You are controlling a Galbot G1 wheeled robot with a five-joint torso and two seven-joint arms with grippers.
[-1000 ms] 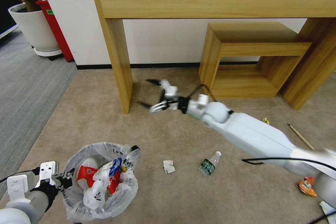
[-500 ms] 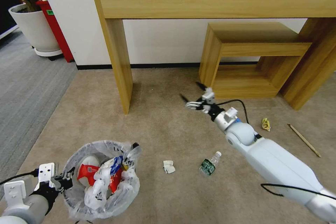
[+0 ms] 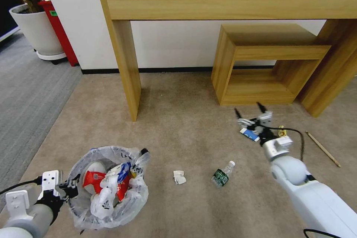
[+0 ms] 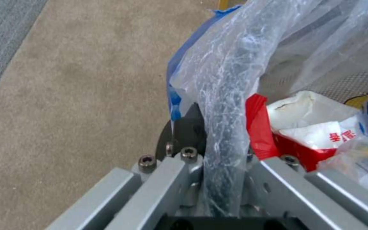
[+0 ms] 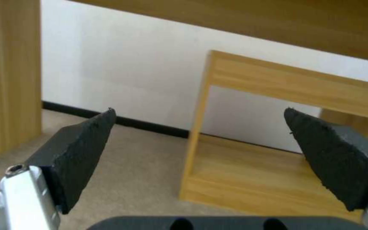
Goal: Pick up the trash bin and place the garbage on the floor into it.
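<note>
- Two grippers: the left gripper [image 3: 72, 190] is clamped on the rim of the trash bin [image 3: 108, 187], low on the robot's left over the beige floor [image 3: 174, 134].
- The right gripper [image 3: 248, 111] hovers with fingers spread wide above a blue-white carton [image 3: 248, 134].
- A green-label bottle [image 3: 222, 174] and crumpled paper [image 3: 179, 177] lie between them.

Head camera looks down over the carpet [image 3: 178, 126]; left wrist camera sits close against the bin [image 4: 226, 105]; right wrist camera faces the shelf [image 5: 286, 95].

Trash bin [image 3: 108, 189] left of bottle [image 3: 222, 174] (crumpled paper [image 3: 179, 177] between).
</note>
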